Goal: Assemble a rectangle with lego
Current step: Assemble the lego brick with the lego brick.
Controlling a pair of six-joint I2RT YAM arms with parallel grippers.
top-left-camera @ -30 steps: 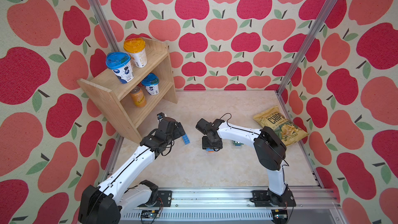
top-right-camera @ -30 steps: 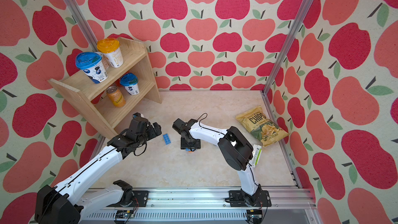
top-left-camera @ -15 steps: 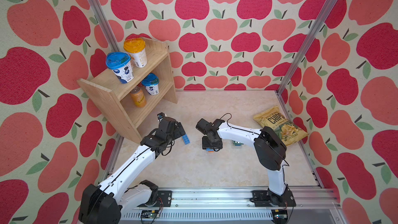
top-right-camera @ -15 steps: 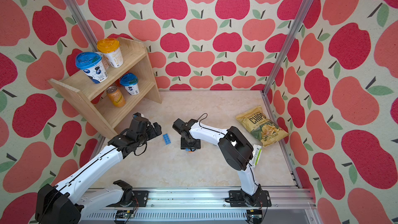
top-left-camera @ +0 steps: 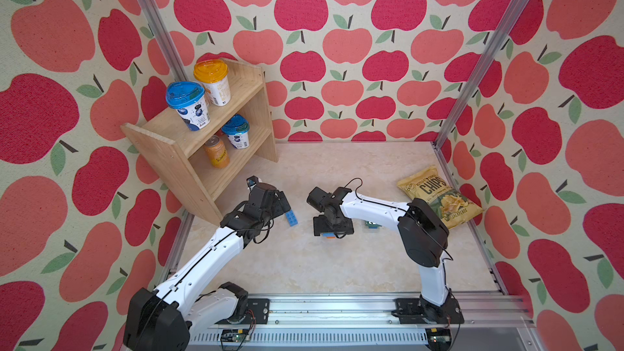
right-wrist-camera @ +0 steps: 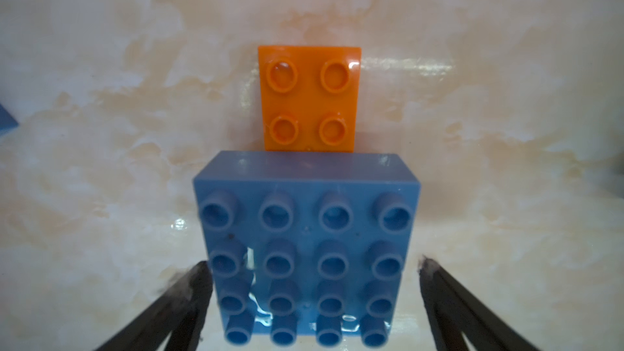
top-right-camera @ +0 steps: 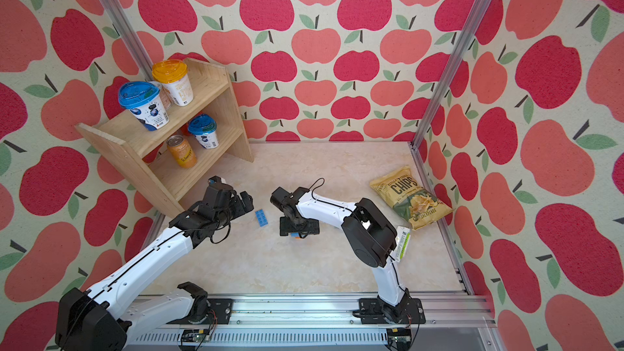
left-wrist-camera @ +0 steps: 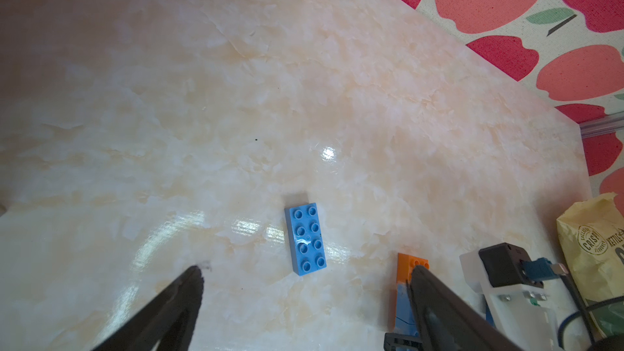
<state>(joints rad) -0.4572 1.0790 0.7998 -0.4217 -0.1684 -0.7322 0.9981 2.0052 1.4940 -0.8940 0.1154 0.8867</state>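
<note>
Left of the bag (top-left-camera: 439, 197), near the middle of the counter (top-left-camera: 320, 265), the right tool (right-wrist-camera: 314, 263) points down over a blue block (right-wrist-camera: 307, 251). In the right wrist view the block shows four rows of four studs. The tool's dark fingers (right-wrist-camera: 189, 298) stand spread, one on each side of it. One finger sits right at the block's edge and the other stands clear, so the tool is unclenched and grips nothing. The block rests over one end of an orange brick (right-wrist-camera: 309, 99), whose other four studs show bare beyond it.

Farther left of the bag, a single blue brick (top-left-camera: 291, 219) of two by four studs lies flat on the counter, studs up, apart from the block. The left tool (left-wrist-camera: 306, 270) hovers on the brick's far side from the bag, its fingers wide apart and empty. In the left wrist view the brick's near end is about level with the fingertips and touches neither.

Between the block and the bag, a green piece (top-left-camera: 373, 225) peeks from behind the right arm, mostly hidden. Farthest left of the bag stands a wooden shelf (top-left-camera: 202, 150) holding cups and a can.
</note>
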